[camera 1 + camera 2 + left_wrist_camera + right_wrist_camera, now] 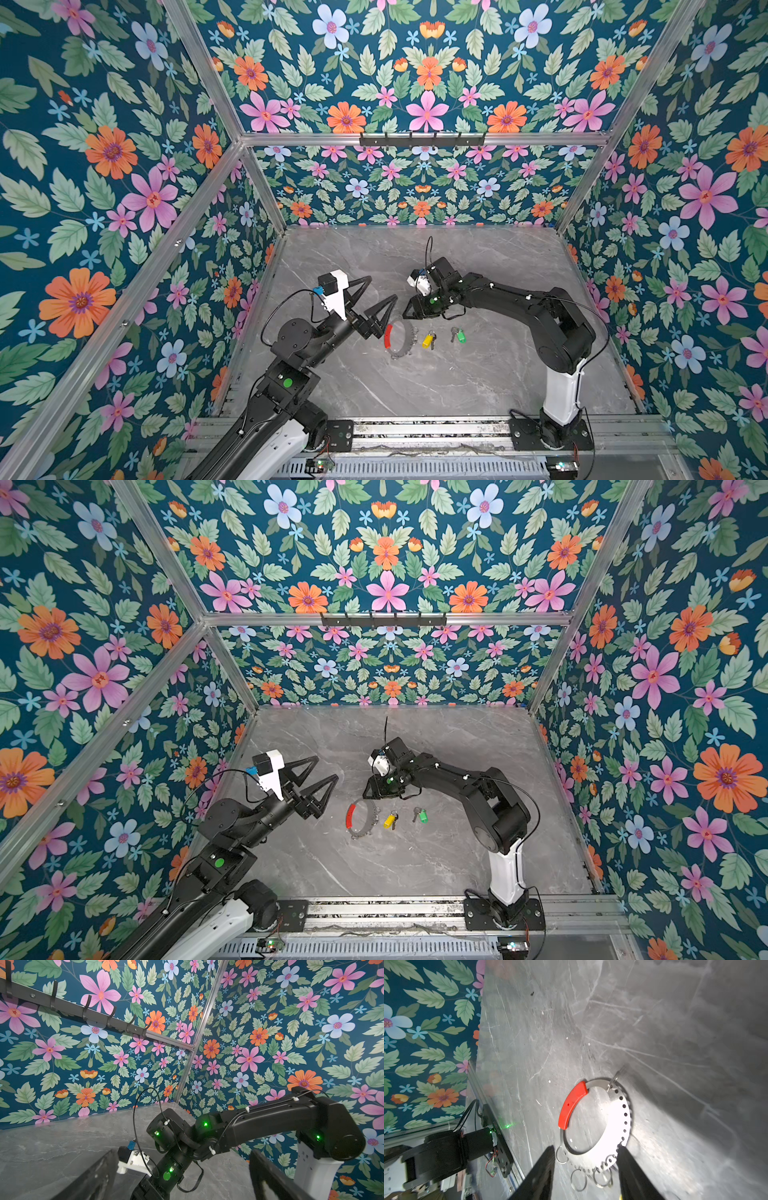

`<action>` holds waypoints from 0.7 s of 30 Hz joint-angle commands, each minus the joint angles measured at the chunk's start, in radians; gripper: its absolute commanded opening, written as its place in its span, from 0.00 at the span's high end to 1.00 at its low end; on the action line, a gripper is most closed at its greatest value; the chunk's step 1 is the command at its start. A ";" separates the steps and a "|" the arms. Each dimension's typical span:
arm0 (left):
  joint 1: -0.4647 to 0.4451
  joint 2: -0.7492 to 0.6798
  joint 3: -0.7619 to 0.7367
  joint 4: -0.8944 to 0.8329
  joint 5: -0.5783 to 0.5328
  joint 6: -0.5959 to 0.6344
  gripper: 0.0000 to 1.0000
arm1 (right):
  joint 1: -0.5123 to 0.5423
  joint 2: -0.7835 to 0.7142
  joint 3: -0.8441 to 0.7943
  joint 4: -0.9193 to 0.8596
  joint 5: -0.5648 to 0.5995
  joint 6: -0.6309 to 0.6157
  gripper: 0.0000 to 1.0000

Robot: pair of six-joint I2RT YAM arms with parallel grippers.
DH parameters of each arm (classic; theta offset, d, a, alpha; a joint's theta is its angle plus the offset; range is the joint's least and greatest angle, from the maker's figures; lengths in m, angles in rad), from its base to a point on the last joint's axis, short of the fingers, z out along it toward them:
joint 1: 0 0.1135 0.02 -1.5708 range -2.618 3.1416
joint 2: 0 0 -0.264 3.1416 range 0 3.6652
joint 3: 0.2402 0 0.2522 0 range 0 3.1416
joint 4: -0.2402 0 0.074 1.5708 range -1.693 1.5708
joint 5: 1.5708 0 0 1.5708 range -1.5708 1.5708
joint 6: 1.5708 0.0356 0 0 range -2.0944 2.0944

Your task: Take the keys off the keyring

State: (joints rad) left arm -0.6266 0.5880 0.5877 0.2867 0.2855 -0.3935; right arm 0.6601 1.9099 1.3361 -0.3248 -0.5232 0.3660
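The keyring [620, 1118] lies flat near the table's [478, 386] middle, its red sleeve [572, 1105] toward the left edge. The right gripper [584, 1148] hangs close over the ring's rim, its 2 fingers spread apart and holding nothing. The yellow key [428, 340] lies just beside the ring on the right-edge side, and the green key [458, 335] lies a little farther that way, both off the ring. The left gripper [376, 297] is raised near the ring's left, jaws wide apart and empty. Bare grey marble stretches to the back and front edges. Floral walls [104, 166] enclose the table.
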 commanded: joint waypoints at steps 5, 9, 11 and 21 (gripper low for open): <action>0.001 0.064 0.021 0.022 -0.071 0.034 0.00 | 0.000 -0.202 -0.105 0.045 0.216 -0.002 0.34; 0.004 0.139 0.029 0.037 -0.246 0.082 0.00 | 0.001 -0.400 -0.222 0.148 0.287 -0.010 0.34; 0.019 0.188 0.029 0.050 -0.375 0.090 0.00 | 0.000 -0.482 -0.284 0.207 0.312 -0.019 0.33; 0.213 0.555 -0.004 0.344 -0.701 0.324 0.00 | 0.001 -0.750 -0.448 0.262 0.483 -0.056 0.03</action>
State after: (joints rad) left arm -0.4702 1.0676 0.5766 0.4984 -0.2710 -0.1822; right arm 0.6598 1.1938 0.9077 -0.1032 -0.1226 0.3321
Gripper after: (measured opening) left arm 0.998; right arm 0.940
